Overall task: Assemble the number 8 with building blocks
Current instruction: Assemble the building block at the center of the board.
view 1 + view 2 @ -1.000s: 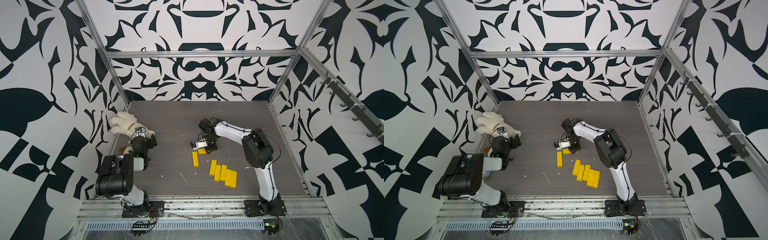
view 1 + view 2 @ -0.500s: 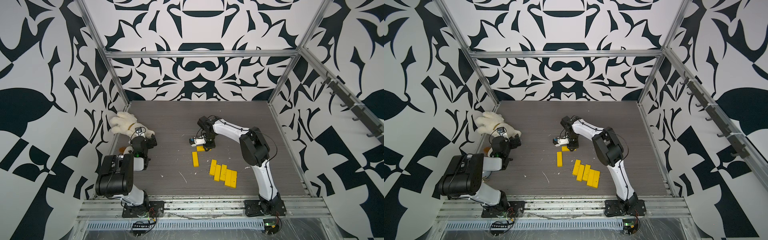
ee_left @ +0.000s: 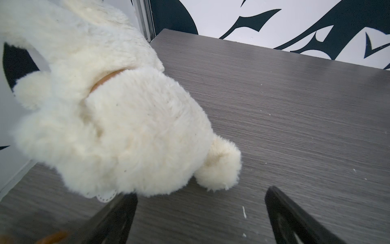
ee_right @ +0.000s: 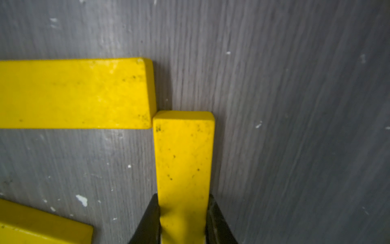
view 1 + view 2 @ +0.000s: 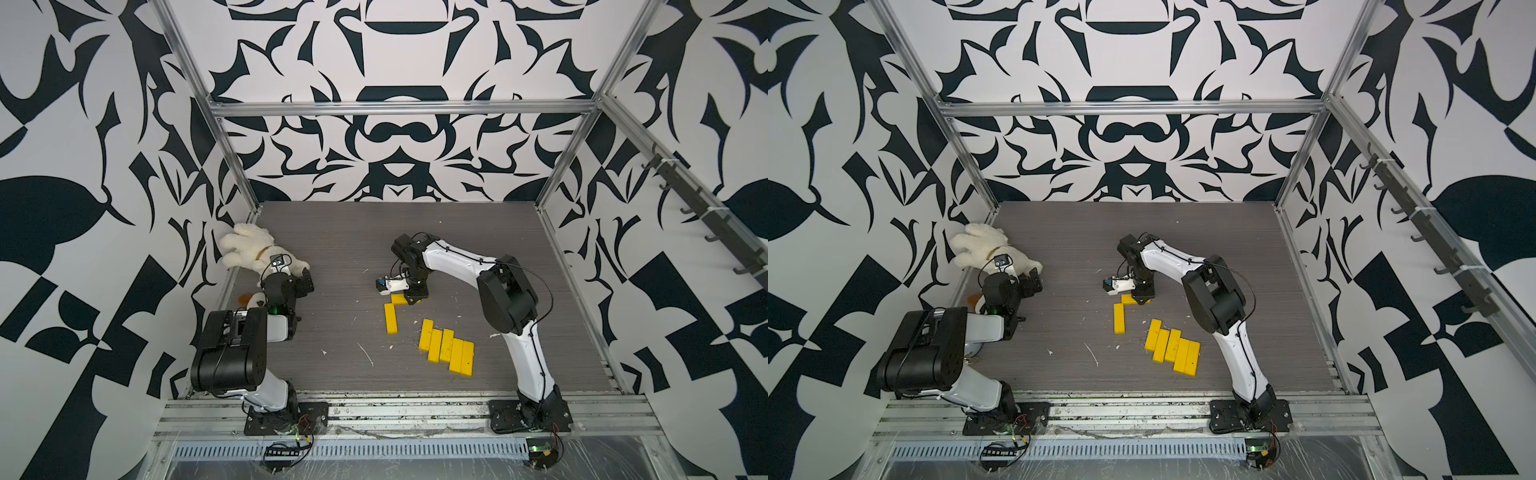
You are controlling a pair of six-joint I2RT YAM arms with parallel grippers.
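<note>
Grey wood-grain table (image 5: 332,232) floors a booth walled in black-and-white pattern, and no tray, box or other container shows anywhere on it. Over its middle the right gripper (image 4: 183,202) is clenched on one yellow bar (image 4: 183,156), with the jaws pinching its long sides near one end. That grip leaves the free end clear to be steered. The free end sits corner to corner with a laid bar (image 4: 73,93) and square to it, so the pair looks meant as the figure's first corner (whether the gripped piece already rests on the table I cannot tell). In both top views five spare bars (image 5: 446,351) lie side by side in a stepped row, nearer the right arm's base and likely handy stock for later segments. The left gripper (image 3: 200,194) hangs released and empty just beside the white plush toy (image 3: 105,116), well apart from the blocks.
</note>
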